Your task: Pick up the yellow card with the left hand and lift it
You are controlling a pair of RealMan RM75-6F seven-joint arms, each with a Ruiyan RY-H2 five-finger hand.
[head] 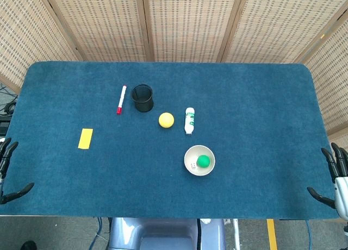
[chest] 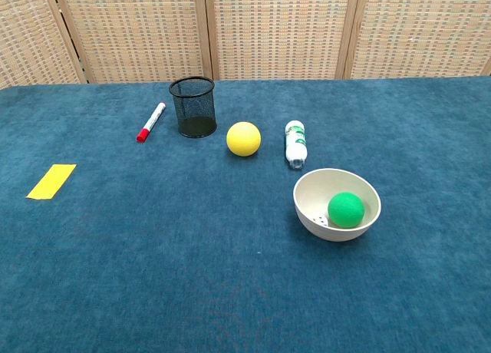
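The yellow card (head: 85,138) lies flat on the blue table cloth at the left, also seen in the chest view as the yellow card (chest: 51,181). My left hand (head: 7,171) hangs at the table's left front corner, fingers spread, holding nothing, well apart from the card. At the right front corner my right hand (head: 333,176) is likewise open and empty. Neither hand appears in the chest view.
A red-capped marker (head: 121,99) and a black mesh cup (head: 142,98) stand at the back. A yellow ball (head: 166,120), a small white bottle (head: 189,120) and a beige bowl (head: 191,155) holding a green ball (head: 203,161) occupy the middle.
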